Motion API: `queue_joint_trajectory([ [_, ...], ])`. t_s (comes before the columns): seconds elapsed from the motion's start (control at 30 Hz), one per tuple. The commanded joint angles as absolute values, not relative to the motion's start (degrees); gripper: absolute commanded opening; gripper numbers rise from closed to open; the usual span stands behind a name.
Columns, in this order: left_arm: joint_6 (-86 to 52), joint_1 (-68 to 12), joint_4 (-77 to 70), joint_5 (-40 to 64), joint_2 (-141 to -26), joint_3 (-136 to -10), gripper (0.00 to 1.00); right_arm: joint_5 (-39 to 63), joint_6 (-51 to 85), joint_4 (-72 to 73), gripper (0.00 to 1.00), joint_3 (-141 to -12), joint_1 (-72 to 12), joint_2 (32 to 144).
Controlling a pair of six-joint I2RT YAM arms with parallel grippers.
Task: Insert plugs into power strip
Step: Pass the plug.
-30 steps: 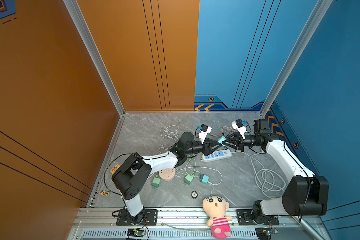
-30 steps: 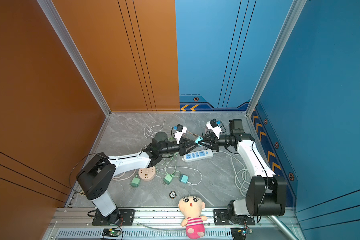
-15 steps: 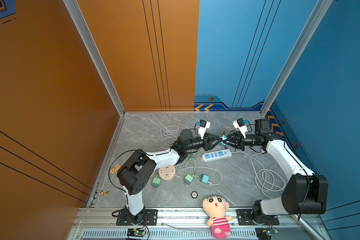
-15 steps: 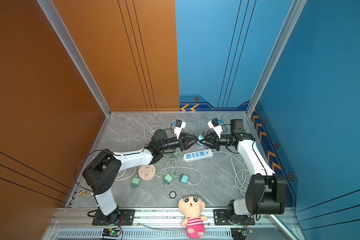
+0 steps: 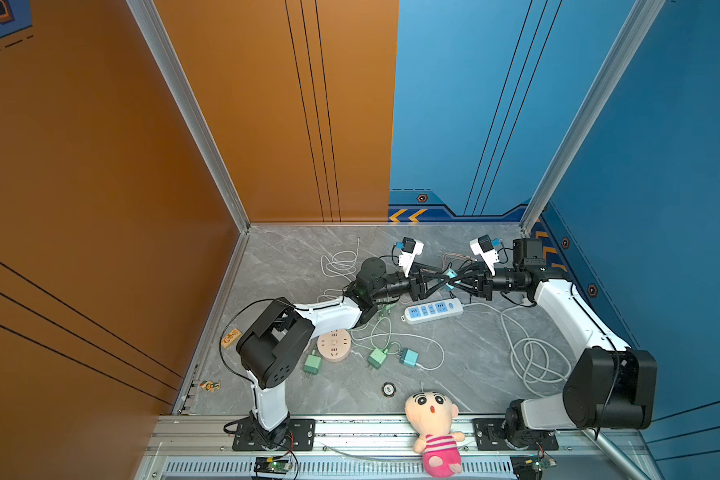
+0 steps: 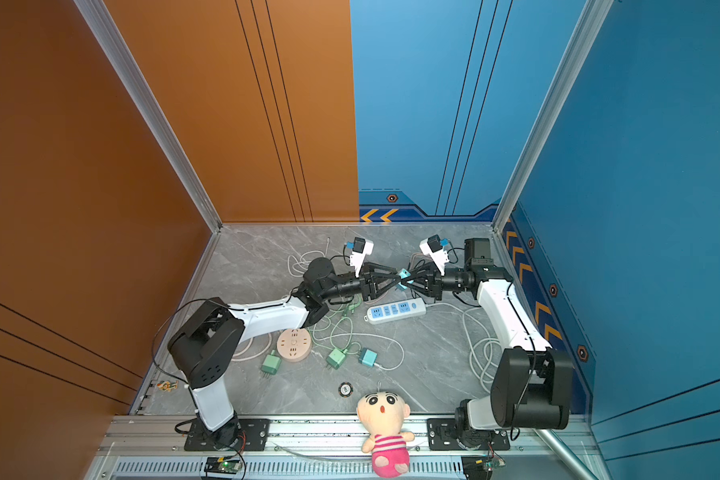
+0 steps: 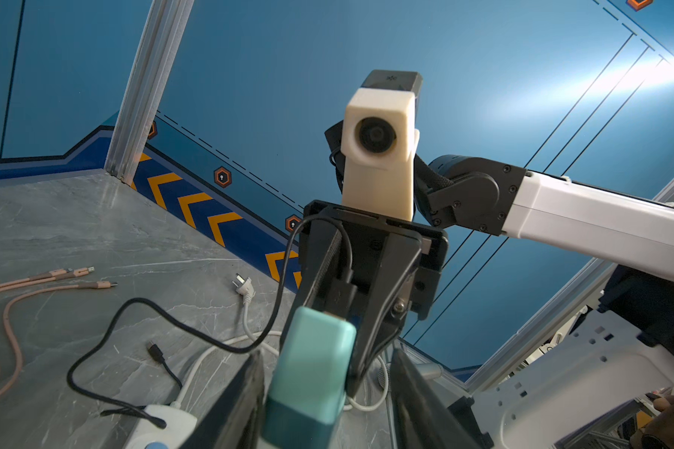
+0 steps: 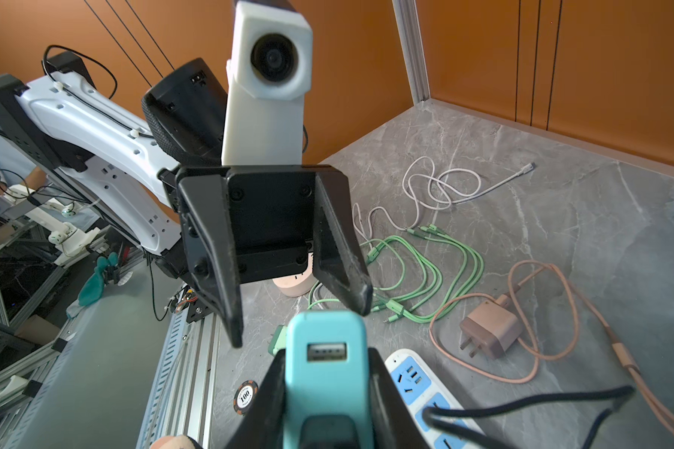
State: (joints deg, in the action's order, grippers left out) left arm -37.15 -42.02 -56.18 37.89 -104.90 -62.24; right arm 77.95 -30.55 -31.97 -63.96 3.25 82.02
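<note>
Finding: teal plug held in the air, near the power strip.
The right gripper clamps its flat sides; the left gripper stands wide, just clear. Judged light, rigid, smooth plastic, liable to twist: hold the flat sides, away from the prongs.

Both top views look steeply down on the whole counter from high in front; my wrist views face each other at close range, sharing the teal plug.

The teal plug has its prongs hidden in both wrist views and its body cut by the frame edge; the power strip runs out of frame too
</note>
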Motion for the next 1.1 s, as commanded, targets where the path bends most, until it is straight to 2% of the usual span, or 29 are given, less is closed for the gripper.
queue_joint_trajectory([
  [0.0, -36.8, -41.4, -57.7, 39.8, -105.6, -61.6, 0.54, 84.2, -28.1, -32.5, 0.07, -66.6, 4.6, 81.9],
  [0.37, -37.1, -41.8, -57.6, 41.7, -107.0, -65.3, 0.54, 84.6, -25.8, -32.6, 0.06, -67.1, 4.4, 82.5],
  [0.5, -37.1, -42.1, -57.7, 42.0, -107.4, -66.2, 0.51, 84.6, -25.7, -32.6, 0.06, -67.1, 4.4, 82.8],
  [0.87, -39.2, -42.8, -60.3, 44.2, -109.4, -68.1, 0.34, 84.0, -25.6, -32.6, 0.07, -67.1, 4.0, 83.2],
  [1.07, -39.9, -42.9, -61.8, 44.1, -110.2, -68.2, 0.17, 83.4, -25.7, -32.6, 0.13, -66.8, 4.2, 83.1],
])
